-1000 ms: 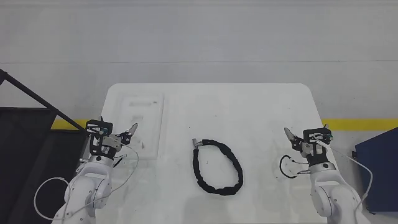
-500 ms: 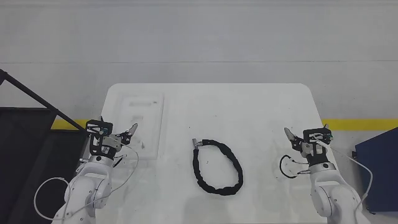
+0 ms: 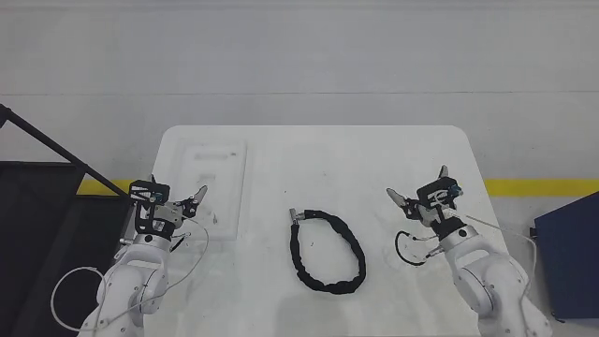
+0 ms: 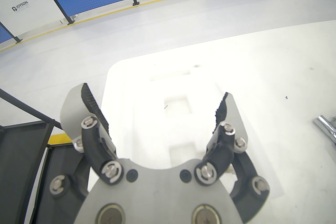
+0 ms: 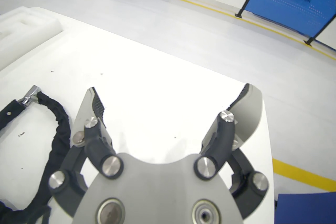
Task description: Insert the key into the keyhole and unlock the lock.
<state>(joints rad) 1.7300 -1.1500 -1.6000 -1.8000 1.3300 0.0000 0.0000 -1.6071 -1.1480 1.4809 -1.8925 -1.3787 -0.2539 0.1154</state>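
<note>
Left gripper (image 4: 156,93) and right gripper (image 5: 170,89) jaws both wide open, empty; chain lock (image 3: 328,286) lies on the bench (image 3: 393,159) between them, closer to the right one.

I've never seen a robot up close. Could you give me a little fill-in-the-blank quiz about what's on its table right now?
1. The chain lock lies in a loop, wrapped in a ____ fabric sleeve.
2. The left gripper and the right gripper hold nothing, and both have their fingers ____.
3. The white foam tray lies much nearer the ____ gripper than the other one.

Missing words: black; open; left.
</note>
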